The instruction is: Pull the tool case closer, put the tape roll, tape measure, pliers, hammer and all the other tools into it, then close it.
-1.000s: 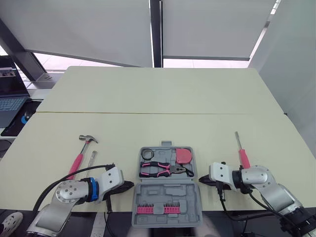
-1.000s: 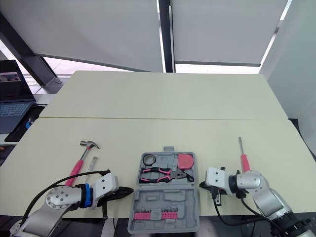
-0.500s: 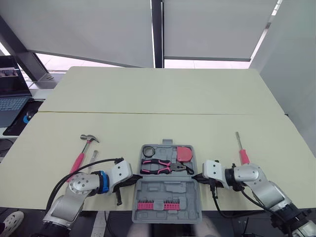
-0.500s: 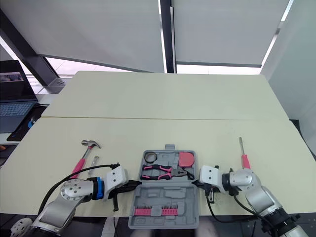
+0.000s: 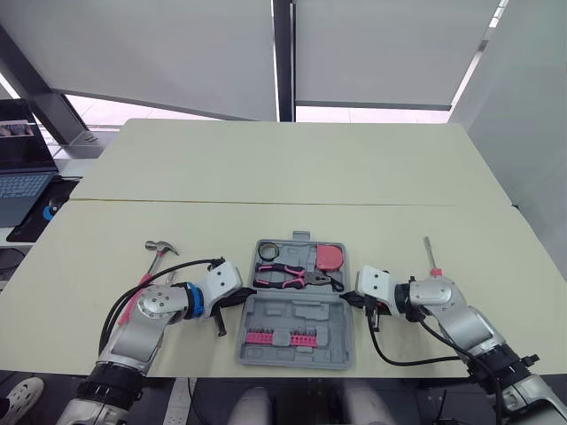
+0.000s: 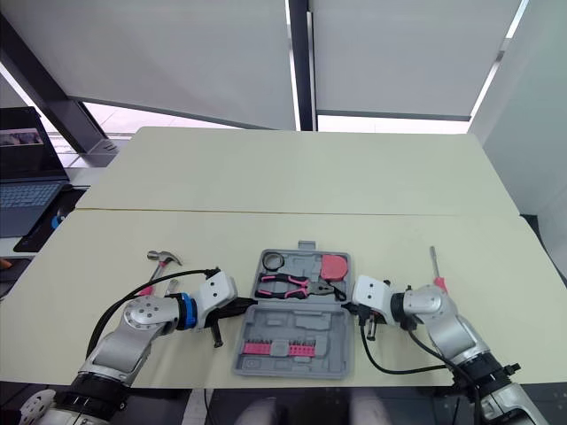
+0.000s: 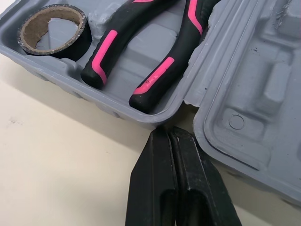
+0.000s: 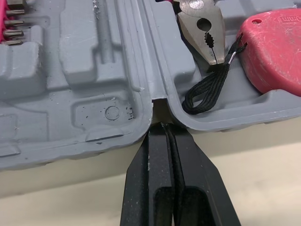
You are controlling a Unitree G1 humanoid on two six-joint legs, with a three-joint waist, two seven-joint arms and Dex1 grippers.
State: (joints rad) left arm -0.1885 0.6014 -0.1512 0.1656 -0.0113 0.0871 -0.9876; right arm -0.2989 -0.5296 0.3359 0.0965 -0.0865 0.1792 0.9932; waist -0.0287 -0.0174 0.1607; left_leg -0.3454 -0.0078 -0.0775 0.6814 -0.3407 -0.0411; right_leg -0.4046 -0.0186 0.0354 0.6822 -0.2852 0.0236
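**TOOL CASE OPEN AT NEAR EDGE; BOTH GRIPPERS SHUT AT HINGE LINE**

Tool case (image 5: 301, 314) is lying open and flat on the table (image 5: 283, 177), centred at the near edge, between the two arms.

Far half is holding three items:
- tape roll (image 7: 51, 28) in the corner on robot's left
- pliers (image 7: 141, 52) lying across the middle, pink/black handles toward robot's left
- red tape measure (image 8: 277, 47) on robot's right, w/ its black wrist loop hanging next to the plier jaws

Near half is carrying a row of pink bits (image 5: 275, 337); other recesses are showing bare.

Left gripper (image 7: 168, 134): fingers are pressed together, nothing between them, tips pointing into the gap between the two halves on the case's left side. Contact w/ case can't be confirmed.

Right gripper (image 8: 165, 127): fingers likewise together, tips sitting at the hinge notch on the case's right side.

Hammer (image 5: 159, 248) is lying on the table left of the case, outside it, handle partly hidden by the left arm. Screwdriver (image 5: 434, 270) is lying right of the case, beside the right arm.

Laptop (image 5: 18, 177) is sitting off the table, far left.
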